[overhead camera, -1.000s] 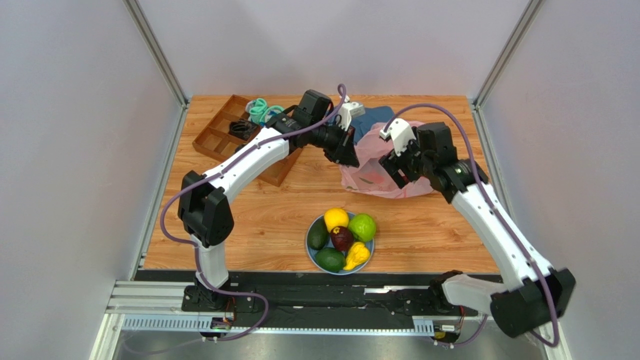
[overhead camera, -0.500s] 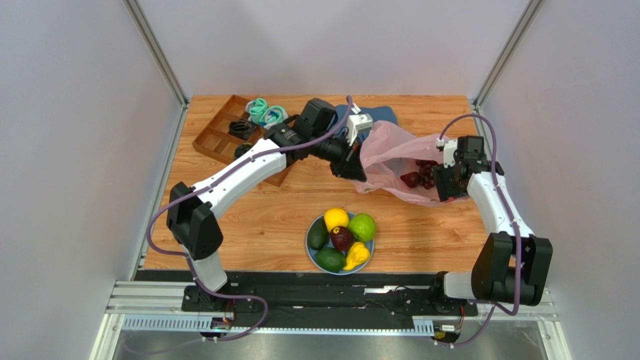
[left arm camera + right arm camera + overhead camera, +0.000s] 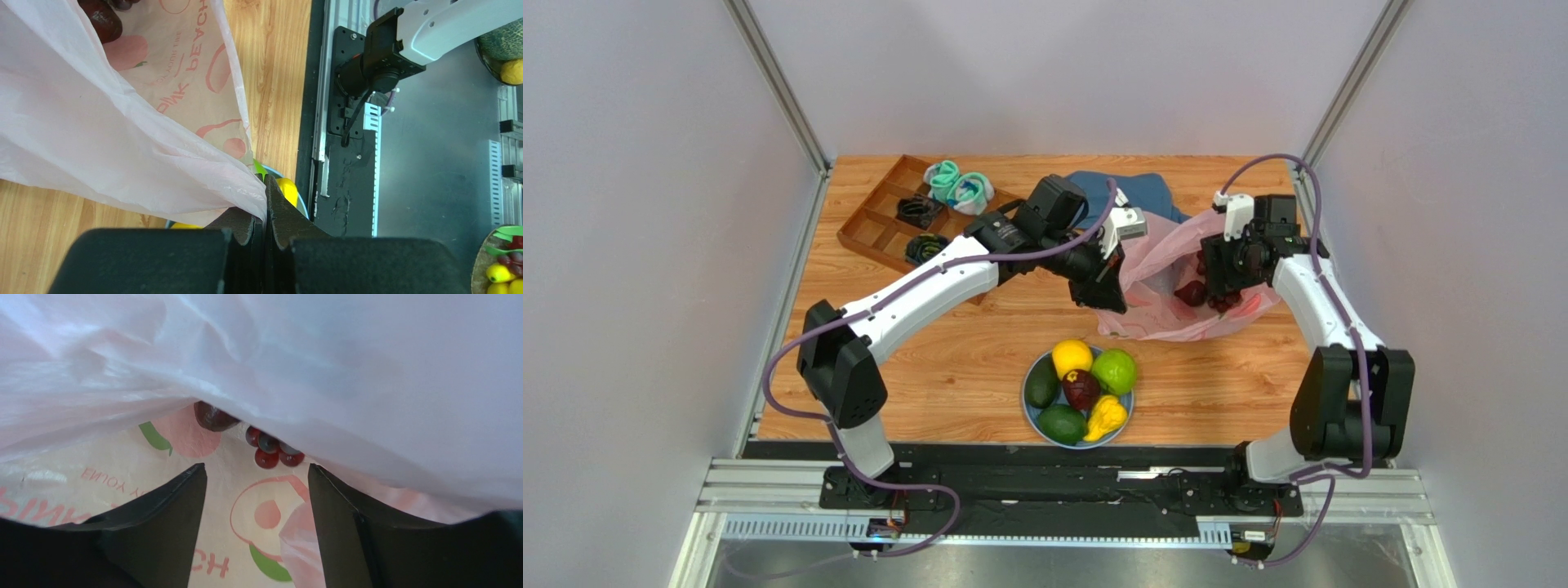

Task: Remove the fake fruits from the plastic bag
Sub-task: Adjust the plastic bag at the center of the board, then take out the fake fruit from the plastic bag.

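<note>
Fingers of the left gripper are clamped on the bag rim, lifting its mouth wider than a second ago. Right gripper, jaws apart and empty, has swung inside it; the grapes and a dark red fruit seem left to grab.

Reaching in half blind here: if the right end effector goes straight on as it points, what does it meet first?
Probably the grape bunch, lying on the plastic bag floor between the finger lines. The drooping upper film may brush first; depth is unclear.
</note>
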Controlling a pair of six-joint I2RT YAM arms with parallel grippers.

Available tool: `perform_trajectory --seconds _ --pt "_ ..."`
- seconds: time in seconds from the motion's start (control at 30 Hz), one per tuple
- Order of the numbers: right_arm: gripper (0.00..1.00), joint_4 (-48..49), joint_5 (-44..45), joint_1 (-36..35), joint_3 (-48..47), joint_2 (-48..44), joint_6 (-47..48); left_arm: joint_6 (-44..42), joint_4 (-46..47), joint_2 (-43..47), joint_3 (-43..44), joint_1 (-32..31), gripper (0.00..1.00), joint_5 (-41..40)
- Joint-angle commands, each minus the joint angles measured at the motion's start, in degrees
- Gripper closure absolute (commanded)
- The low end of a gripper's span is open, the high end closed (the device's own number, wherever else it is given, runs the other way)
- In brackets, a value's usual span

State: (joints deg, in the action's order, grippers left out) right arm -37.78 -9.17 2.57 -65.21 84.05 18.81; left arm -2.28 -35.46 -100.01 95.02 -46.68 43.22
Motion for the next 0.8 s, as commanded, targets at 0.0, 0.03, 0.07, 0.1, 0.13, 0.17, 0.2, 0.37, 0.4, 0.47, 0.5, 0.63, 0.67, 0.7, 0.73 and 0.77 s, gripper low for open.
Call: perform_trajectory --seconds 0.0,0.03,0.07,0.1,0.13,0.17,0.2,0.37,0.4,0.47,0.5,0.63,0.67,0.7,0.73,0.77 --pt "0.28 6.1 2.2 -1.0 -1.7 6.3 -2.2 -1.5 0.0 -1.9 3.3 0.0 1.0 0.3" --pt "0.15 6.8 4.3 -1.2 -1.6 7.4 -3.2 -1.6 -0.1 -2.0 3.6 0.1 1.0 0.2" --pt "0.1 7.7 6.9 -1.2 -1.6 8.7 -4.6 -1.8 -0.4 -2.3 3.8 0.0 1.0 0.1" --pt "0.01 8.0 10.9 -1.3 -1.5 9.8 -5.4 -1.6 -0.4 -2.6 4.1 0.1 1.0 0.1" --pt "0.0 8.7 11.7 -1.3 -1.1 11.1 -5.8 -1.6 -0.4 -2.6 4.2 0.0 1.0 0.2" --pt "0.0 9.9 12.3 -1.3 -0.2 11.6 -5.5 -1.6 -0.4 -2.7 4.2 0.1 1.0 0.1" --pt "0.0 10.4 12.9 -1.3 0.2 12.1 -5.3 -1.6 -0.5 -2.9 4.2 0.0 1.0 0.0" --pt "0.01 10.2 11.1 -1.3 1.1 10.5 -5.1 -1.8 -0.7 -2.8 3.9 0.0 1.0 -0.8" --pt "0.0 9.7 10.0 -1.5 0.6 9.3 -5.6 -1.9 -0.8 -2.7 3.9 0.1 1.0 -0.9" --pt "0.0 7.6 8.0 -2.2 0.2 4.6 -6.4 -2.1 -1.0 -2.7 4.0 0.1 1.0 -1.0" --pt "0.0 6.9 7.2 -4.5 0.1 2.8 -5.9 -2.3 -1.0 -2.6 3.9 0.1 1.0 -1.1" --pt "0.0 4.6 4.6 -11.3 4.2 -6.0 0.1 -2.3 -0.8 -2.7 3.9 0.0 1.0 -1.3" --pt "0.0 5.3 3.9 -12.5 5.3 -7.2 0.8 -2.0 -0.6 -2.8 3.9 0.1 1.0 -1.2" --pt "0.02 6.1 2.6 -14.2 6.7 -9.5 1.7 -1.7 -0.5 -2.9 4.0 0.1 1.0 -1.2" --pt "0.07 7.1 1.9 -14.7 8.6 -10.0 1.8 -1.7 -0.5 -3.0 4.0 0.1 1.0 -1.1" --pt "0.09 8.8 1.3 -15.0 9.2 -10.3 1.6 -1.7 -0.4 -3.2 4.2 0.1 1.0 -1.0"
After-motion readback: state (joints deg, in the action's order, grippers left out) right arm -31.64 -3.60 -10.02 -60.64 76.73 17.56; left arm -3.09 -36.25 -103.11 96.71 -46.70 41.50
